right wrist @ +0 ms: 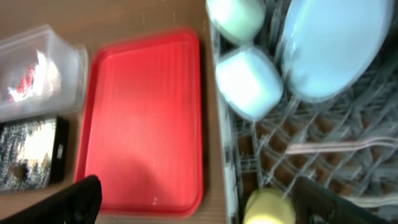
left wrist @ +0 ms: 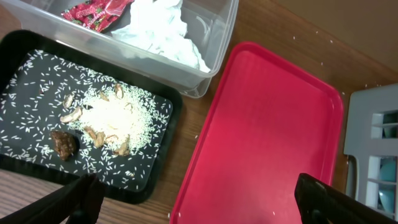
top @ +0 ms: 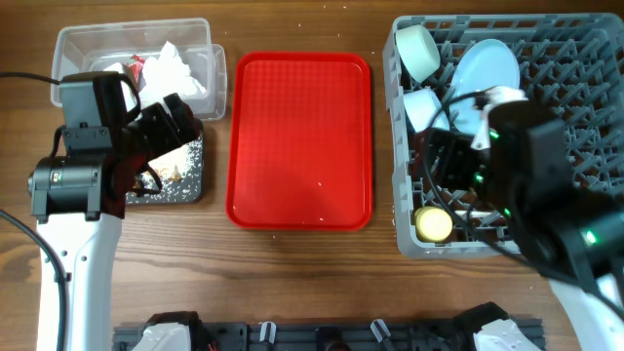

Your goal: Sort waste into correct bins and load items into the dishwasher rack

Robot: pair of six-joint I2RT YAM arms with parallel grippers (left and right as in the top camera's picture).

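Note:
The clear tub [top: 93,44] holds a crumpled white napkin [left wrist: 165,31] and a red wrapper [left wrist: 93,12]. The black tray [left wrist: 163,177] below it holds rice and brown food scraps [left wrist: 106,118]. The grey rack [top: 585,58] at the right holds two pale bowls [top: 419,51] [top: 424,109], the blue plate [top: 487,70], the yellow cup [top: 434,224] and a white utensil [right wrist: 336,147]. My left gripper [top: 180,122] is open and empty over the black tray's right edge. My right gripper [top: 448,161] is open and empty above the rack's left side.
A flat red serving tray [top: 300,136] lies between the bins and the rack, with a few rice grains on it. Wooden table shows around everything. The arm bases sit at the front edge.

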